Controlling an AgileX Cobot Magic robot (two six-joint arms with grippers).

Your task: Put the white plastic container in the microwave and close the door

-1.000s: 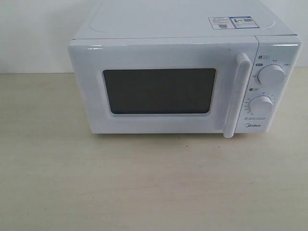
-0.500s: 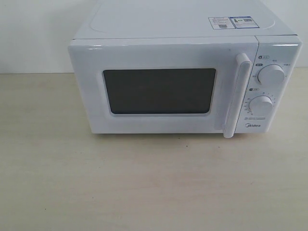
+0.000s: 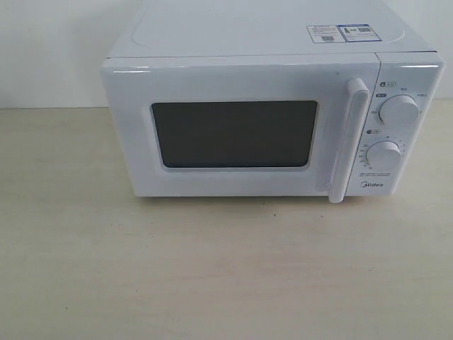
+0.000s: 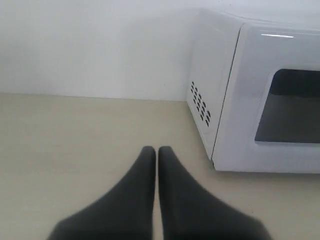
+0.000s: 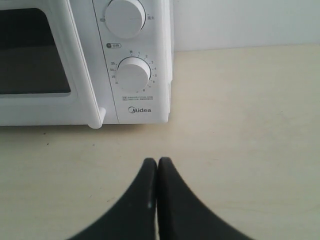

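Note:
The white Midea microwave [image 3: 269,106] stands on the table with its door [image 3: 241,131] shut, dark window facing front, vertical bar handle [image 3: 348,142] at the door's right. The white plastic container is out of view in every frame. Neither gripper shows in the exterior view. In the left wrist view my left gripper [image 4: 156,151] is shut with nothing in it, low over the table off the microwave's [image 4: 250,100] vented side. In the right wrist view my right gripper [image 5: 157,162] is shut and empty, in front of the microwave's [image 5: 85,60] knob panel.
Two round knobs [image 3: 398,110] [image 3: 384,155] sit on the panel right of the door. Stickers [image 3: 343,32] lie on the microwave's top. The pale wood-look table [image 3: 212,269] spreads in front, with a white wall [image 3: 49,49] behind.

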